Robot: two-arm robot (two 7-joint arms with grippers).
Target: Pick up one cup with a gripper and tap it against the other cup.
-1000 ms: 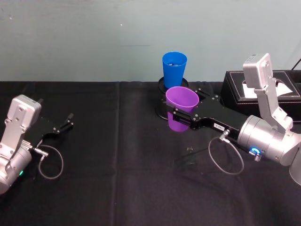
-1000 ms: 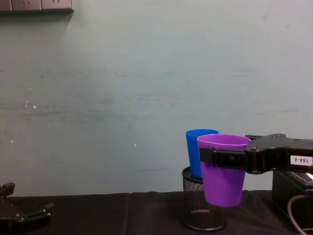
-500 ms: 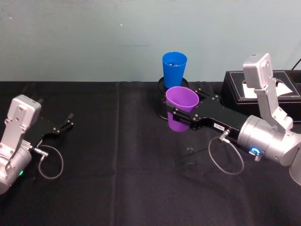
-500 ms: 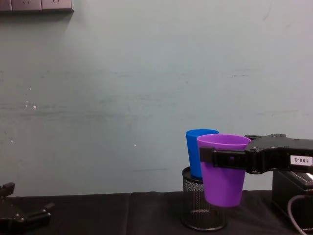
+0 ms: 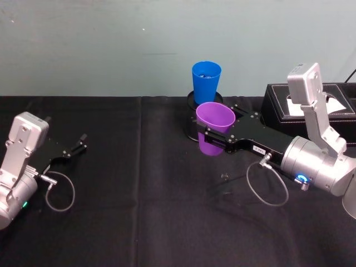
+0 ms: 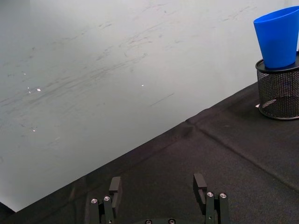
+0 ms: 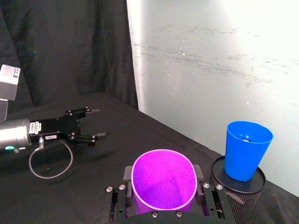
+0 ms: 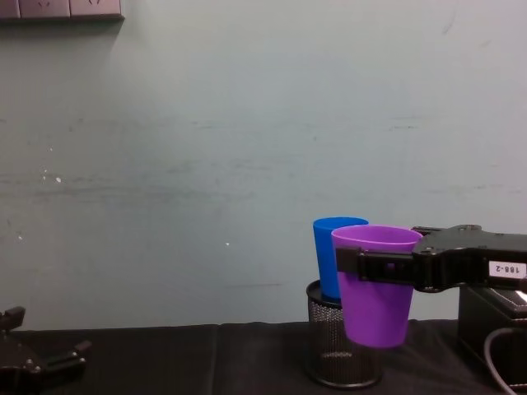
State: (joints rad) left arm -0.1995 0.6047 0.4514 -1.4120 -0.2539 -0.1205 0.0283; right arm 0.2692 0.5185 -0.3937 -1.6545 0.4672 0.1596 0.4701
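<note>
**Right gripper** point(image 5: 213, 137): mine, at work. The fingers are closed against both sides of the purple cup, just below its rim, and the arm reaches in from the right, about level.

**Purple cup** point(image 5: 215, 120): held upright, mouth up, clear of the table. In the chest view its base hangs above the foot of the mesh holder. It sits in front of the blue cup, on my side of it. The chest view overlaps the two, but my right wrist view shows a gap between them, so they are near and not touching.

**Blue cup** point(image 5: 206, 81): upright, standing on the top of the mesh holder near the back wall.

**Mesh holder** point(image 8: 342, 360): a black wire cylinder standing on the table, under the blue cup and just behind the purple one.

**Left gripper** point(image 5: 77, 147): mine, parked low at the left side of the table, well apart from both cups. The fingers are spread with nothing between them.

**Table** point(image 5: 139, 211): covered in black cloth.

**Box** point(image 5: 276, 104): black, at the far right, behind my right arm.
</note>
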